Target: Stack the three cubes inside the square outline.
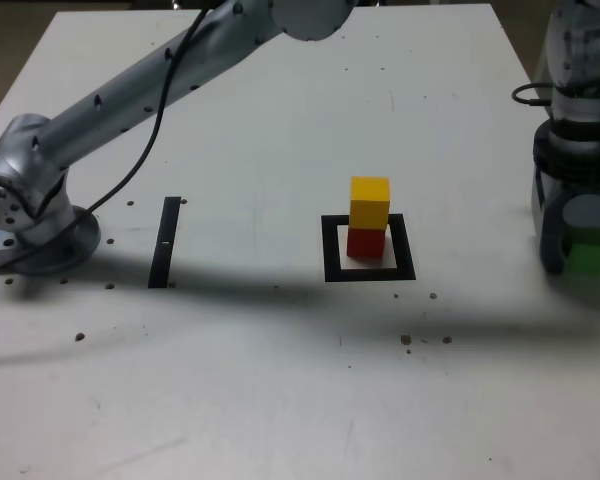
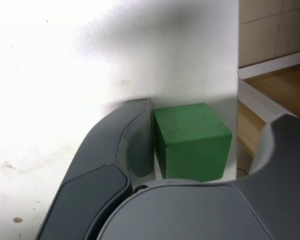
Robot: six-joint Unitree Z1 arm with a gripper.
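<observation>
One green cube (image 2: pixel 191 141) sits between my claw (image 2: pixel 200 150) jaws; whether they grip, I cannot tell.

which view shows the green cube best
The wrist view: the green cube fills the frame's middle, top and side faces sharp, sitting between the pincer jaws. The exterior view shows only a small, blurry green patch at its right edge, partly hidden by the pincer.

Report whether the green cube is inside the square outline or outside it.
Outside. The green cube sits between the gripper's fingers, off the square outline's right in the exterior view.
</observation>
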